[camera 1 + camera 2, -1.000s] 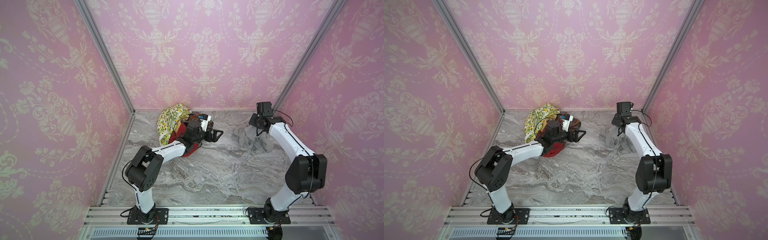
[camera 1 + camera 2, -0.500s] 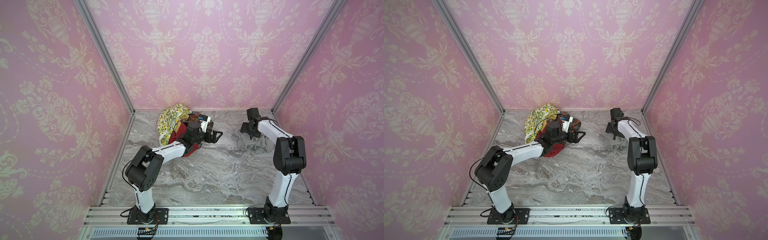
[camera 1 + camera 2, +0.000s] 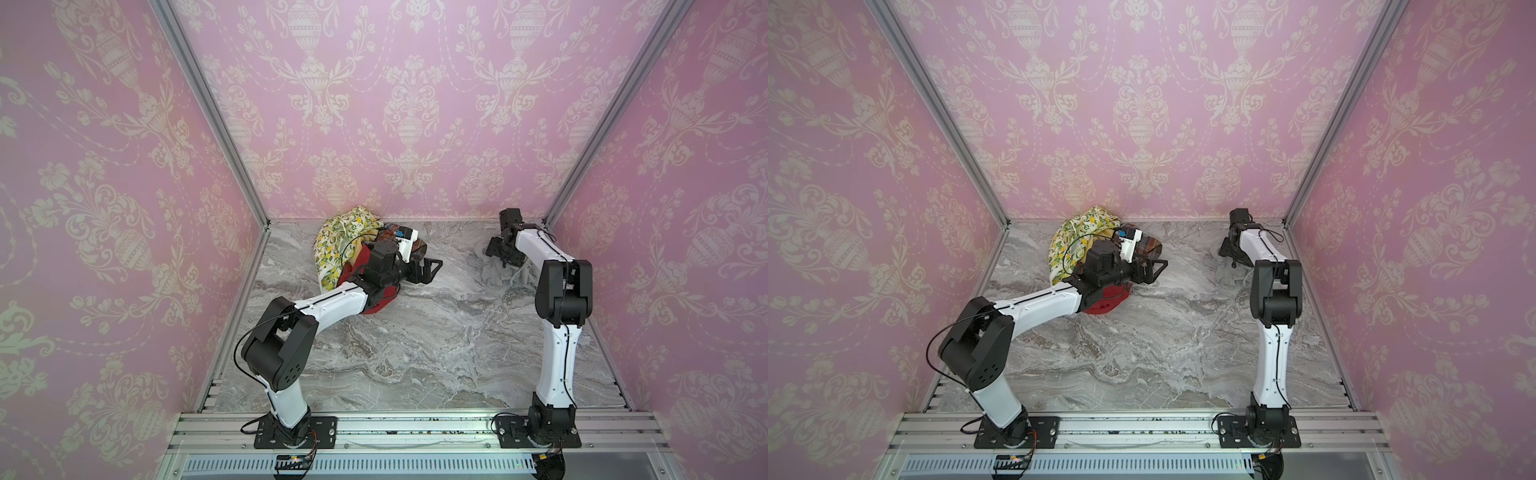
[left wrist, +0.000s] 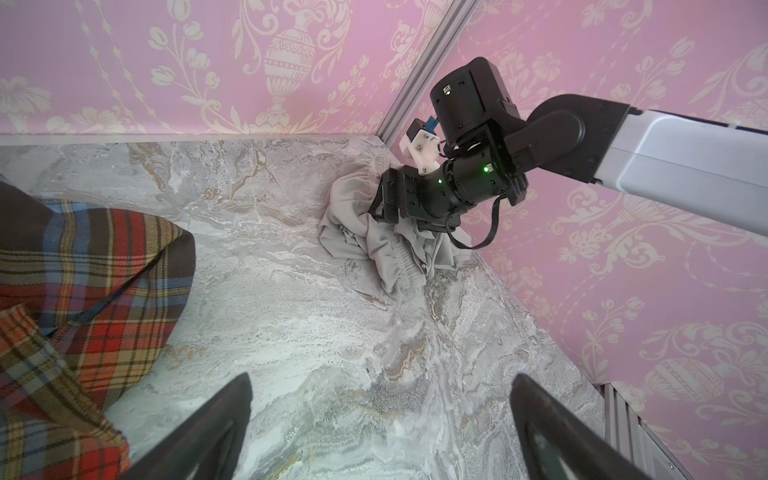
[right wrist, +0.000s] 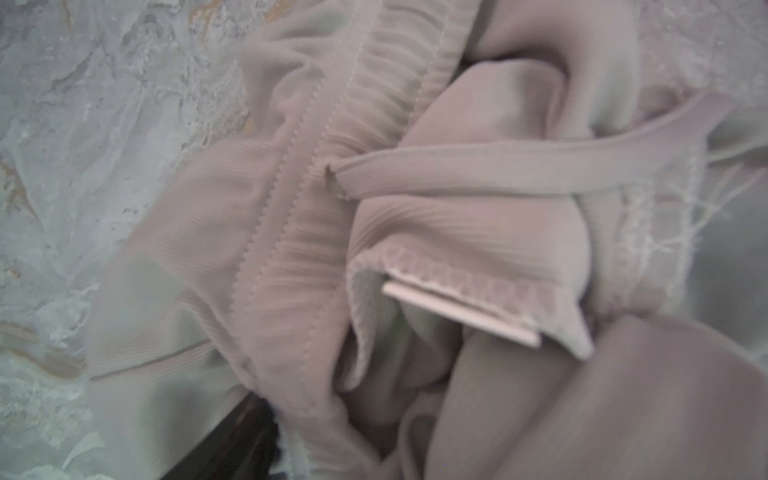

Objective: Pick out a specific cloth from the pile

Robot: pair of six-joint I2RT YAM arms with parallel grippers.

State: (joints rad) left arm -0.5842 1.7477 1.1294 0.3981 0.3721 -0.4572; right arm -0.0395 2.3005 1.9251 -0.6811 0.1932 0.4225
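Over the desk the left hand hung wide open and empty, just beside the pile at the back wall. Farther, in the right back corner and well apart from the pile, the cloth lay crumpled with the right hand pressed into its folds; its jaws were open. The cloth seemed already separated, so this hand should release fully and rise straight, dragging no fold along.
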